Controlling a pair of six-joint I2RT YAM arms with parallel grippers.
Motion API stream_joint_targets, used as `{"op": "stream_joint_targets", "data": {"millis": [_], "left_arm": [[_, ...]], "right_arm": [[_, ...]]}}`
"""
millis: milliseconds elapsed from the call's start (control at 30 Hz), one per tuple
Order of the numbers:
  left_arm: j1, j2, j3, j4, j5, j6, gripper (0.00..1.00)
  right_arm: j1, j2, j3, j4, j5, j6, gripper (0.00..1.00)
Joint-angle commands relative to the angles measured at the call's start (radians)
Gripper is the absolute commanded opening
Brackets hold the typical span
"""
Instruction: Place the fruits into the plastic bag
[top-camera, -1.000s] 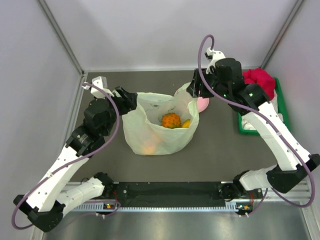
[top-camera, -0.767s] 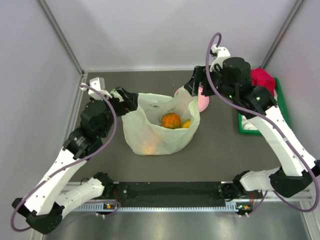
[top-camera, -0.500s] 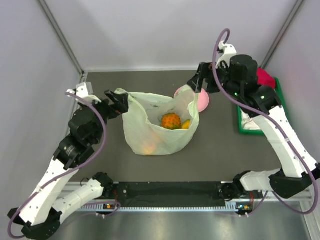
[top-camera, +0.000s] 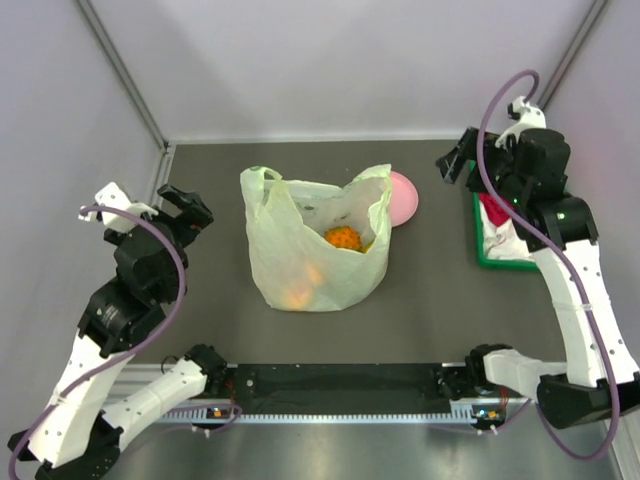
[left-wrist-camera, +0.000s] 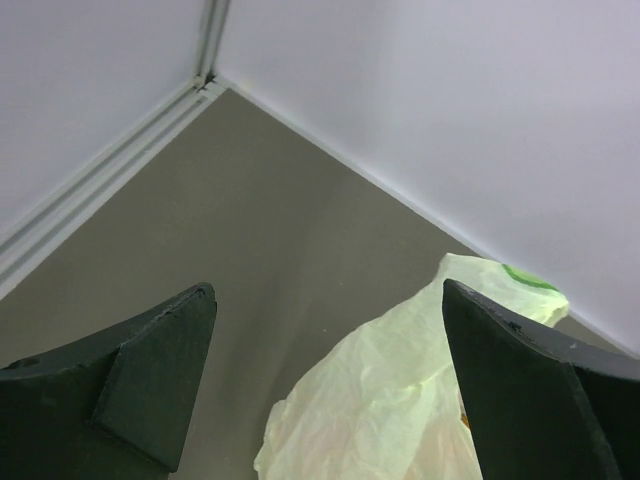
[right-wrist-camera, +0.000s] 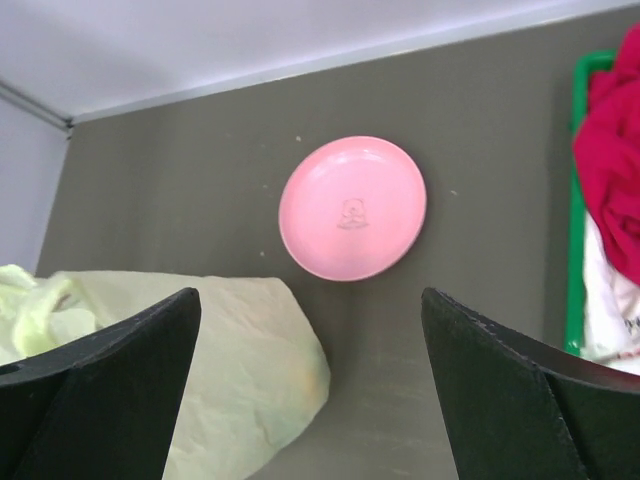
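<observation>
**A:** Plastic bag (top-camera: 315, 250) stands mid-table, mouth open upward. Inside are an orange spiky fruit (top-camera: 343, 238) at the mouth and a second orange fruit (top-camera: 298, 292) showing through the near wall.

**B:** Surface, room?

**A:** Matte dark grey table (top-camera: 440, 310). Pale walls (top-camera: 330, 60) on three sides.

**B:** Grippers?

**A:** Left gripper (top-camera: 190, 207) is left of the bag, jaws spread wide, holding nothing. Right gripper (top-camera: 445, 165) is near the green tray (top-camera: 487, 262), also spread wide and holding nothing. Both are clear of the bag.

**B:** Views differ?

**A:** Overhead, the bag hides part of the pink plate (right-wrist-camera: 352, 207). The right wrist shows it whole, plus red cloth (right-wrist-camera: 610, 150) in the tray. The left wrist catches the bag's side and handle, the table and the wall corner.
</observation>
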Motion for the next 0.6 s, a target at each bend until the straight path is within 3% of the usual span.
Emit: {"op": "stream_joint_targets", "data": {"millis": [0, 567], "left_arm": [[0.003, 0.013, 0.033, -0.051, -0.1, -0.028, 0.99], [0.003, 0.116, 0.087, -0.088, -0.117, -0.045, 0.99]], "right_arm": [[-0.037, -0.095, -0.1, 0.075, 0.071, 0.031, 0.91], [-0.041, -0.158, -0.165, 0.091, 0.142, 0.034, 0.91]]}}
